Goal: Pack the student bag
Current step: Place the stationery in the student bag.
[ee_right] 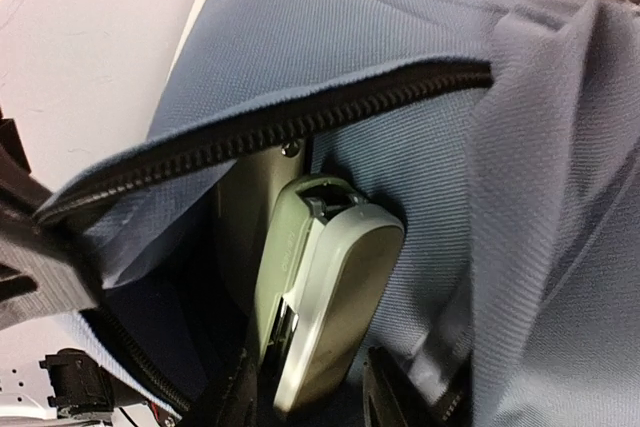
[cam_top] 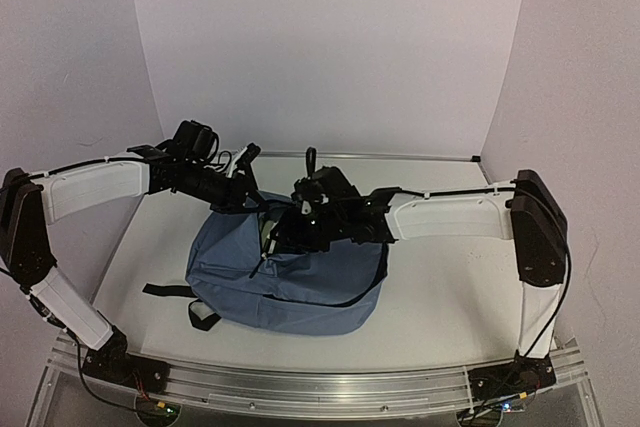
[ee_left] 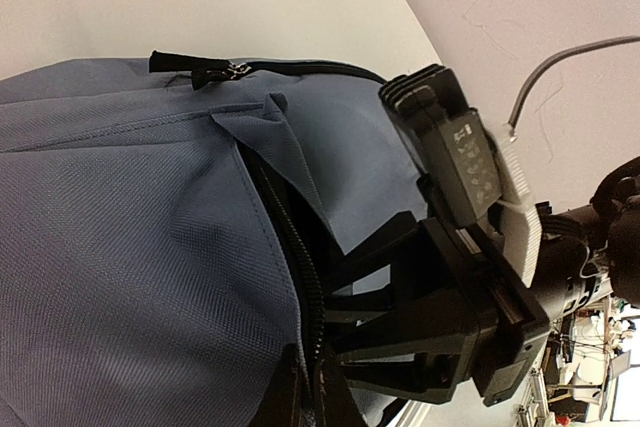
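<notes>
The slate-blue student bag (cam_top: 300, 287) lies on the table with its top zipper open. My left gripper (cam_top: 250, 205) is at the bag's upper left edge. In the left wrist view it (ee_left: 310, 399) is shut on the zipper edge of the bag (ee_left: 130, 247) and holds the opening apart. My right gripper (cam_top: 285, 232) reaches into the opening. In the right wrist view it (ee_right: 315, 402) is partly open in front of a grey-green stapler (ee_right: 325, 292), inside the bag (ee_right: 560, 197) against the dark lining. The black zipper teeth (ee_right: 300, 122) arch above the stapler.
The right arm's black wrist and camera (ee_left: 450, 157) sit close beside my left gripper. Black bag straps (cam_top: 175, 292) trail to the left on the white table (cam_top: 450, 297). White walls close in the back and sides.
</notes>
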`<state>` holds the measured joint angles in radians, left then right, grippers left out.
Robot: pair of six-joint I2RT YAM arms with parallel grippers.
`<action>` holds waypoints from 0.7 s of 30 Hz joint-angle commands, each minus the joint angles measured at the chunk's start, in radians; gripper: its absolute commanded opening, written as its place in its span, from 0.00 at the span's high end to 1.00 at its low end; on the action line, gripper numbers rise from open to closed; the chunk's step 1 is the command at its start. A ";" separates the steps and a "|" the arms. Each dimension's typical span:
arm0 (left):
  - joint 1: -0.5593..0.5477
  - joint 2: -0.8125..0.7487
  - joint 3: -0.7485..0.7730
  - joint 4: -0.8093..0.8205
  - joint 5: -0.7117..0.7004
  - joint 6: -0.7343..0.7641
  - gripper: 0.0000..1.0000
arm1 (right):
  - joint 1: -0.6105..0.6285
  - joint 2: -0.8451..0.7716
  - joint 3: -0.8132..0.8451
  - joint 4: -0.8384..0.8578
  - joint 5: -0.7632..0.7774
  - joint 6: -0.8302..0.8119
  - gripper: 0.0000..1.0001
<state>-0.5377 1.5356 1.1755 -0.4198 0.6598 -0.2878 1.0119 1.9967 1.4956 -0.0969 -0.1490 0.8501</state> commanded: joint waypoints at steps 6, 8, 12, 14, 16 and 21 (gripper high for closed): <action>0.001 -0.035 0.032 0.048 0.029 0.002 1.00 | 0.006 0.098 0.041 0.174 -0.096 0.046 0.75; 0.001 -0.033 0.033 0.047 0.031 0.001 1.00 | 0.006 0.107 0.042 0.206 -0.092 0.051 0.77; 0.001 -0.027 0.035 0.046 0.035 0.000 1.00 | 0.006 0.149 0.080 0.247 -0.096 0.050 0.81; 0.001 -0.026 0.035 0.047 0.038 -0.002 1.00 | 0.006 0.173 0.100 0.267 -0.107 0.050 0.82; 0.000 -0.025 0.033 0.049 0.039 -0.003 1.00 | 0.006 0.188 0.114 0.288 -0.114 0.050 0.82; 0.001 -0.020 0.032 0.052 0.040 -0.008 1.00 | 0.006 0.181 0.116 0.342 -0.127 0.042 0.80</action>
<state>-0.5337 1.5356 1.1755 -0.4244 0.6586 -0.2882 1.0144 2.1708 1.5650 0.1201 -0.2521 0.8959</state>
